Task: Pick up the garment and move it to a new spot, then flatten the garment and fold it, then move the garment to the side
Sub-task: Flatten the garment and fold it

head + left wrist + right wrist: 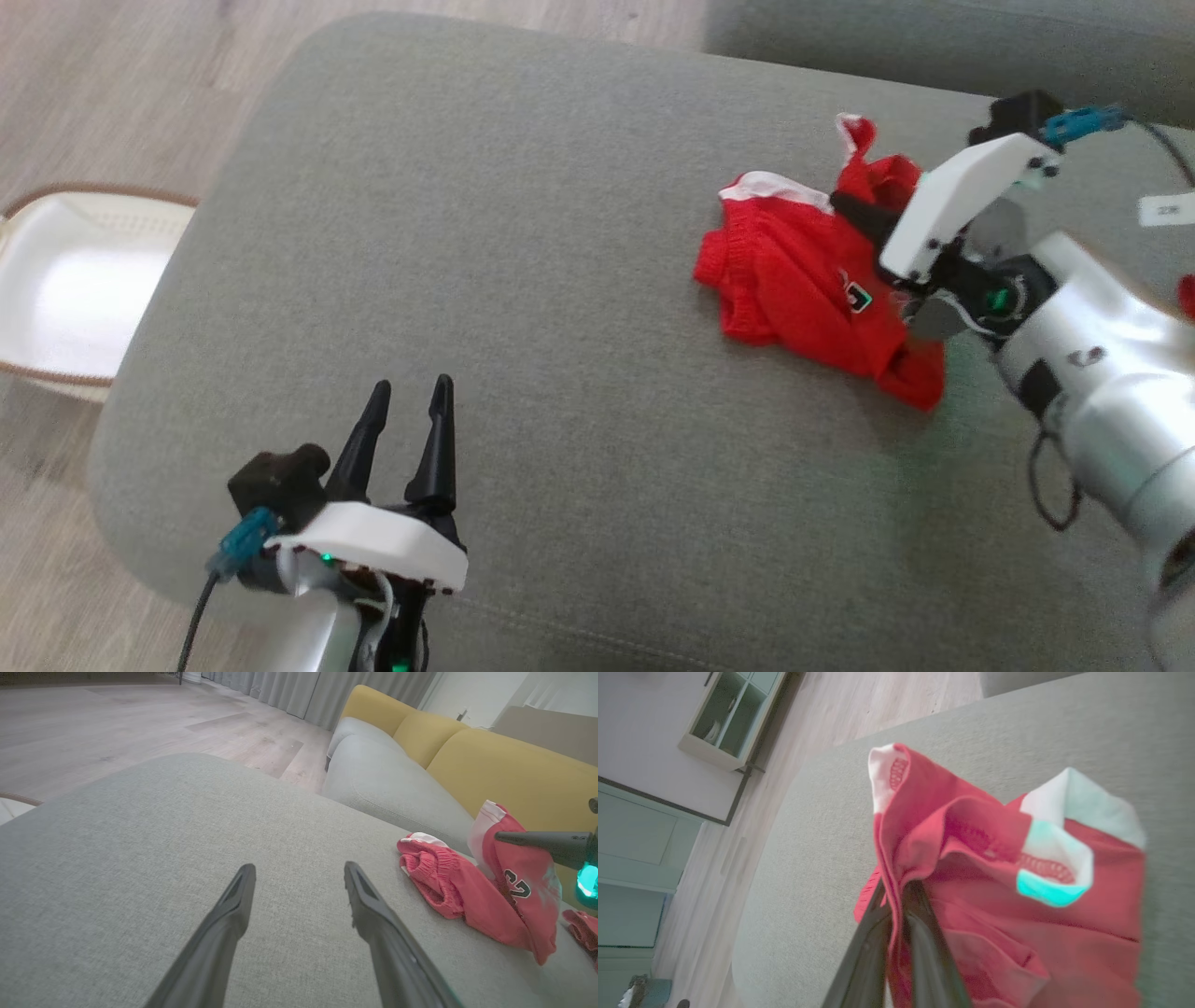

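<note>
The garment (794, 271) is red with white trim and a dark printed mark, bunched up on the right part of the grey cushion (523, 280). My right gripper (845, 201) is shut on a fold of the garment (971, 868), lifting part of it while the rest drapes onto the cushion. From the left wrist, the garment (467, 886) hangs from the right gripper's dark finger at the right edge. My left gripper (409, 397) hovers open over the near left of the cushion, well apart from the garment, its fingers (233, 914) spread with nothing between them.
A white basket (65, 289) with a brown rim stands on the wooden floor left of the cushion. A second grey cushion (383, 784) and yellow backrests (490, 765) lie beyond. Another red piece of cloth (581, 924) peeks in at the far right.
</note>
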